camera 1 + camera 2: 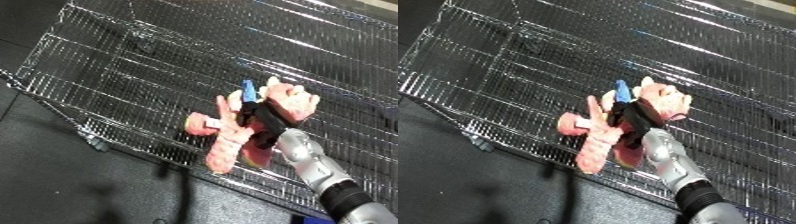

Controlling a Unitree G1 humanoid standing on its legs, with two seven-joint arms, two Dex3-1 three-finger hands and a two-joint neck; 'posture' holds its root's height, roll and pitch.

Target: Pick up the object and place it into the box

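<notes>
A pink plush toy [233,131] with a round head and dangling limbs hangs in the air over the wire bin [133,65]. My right hand [259,118] is black, comes up from the lower right on a silver forearm, and is shut on the toy's body, just below its head. The toy's legs droop toward the bin's near wall. The wire bin is a large silver mesh cart filling most of both views, tilted across the picture. My left hand is out of sight in both views.
Dark floor [80,185] lies to the lower left of the bin. A small grey caster [95,143] sits at the bin's near lower edge. The bin's mesh walls [505,45] surround the held toy on the far side.
</notes>
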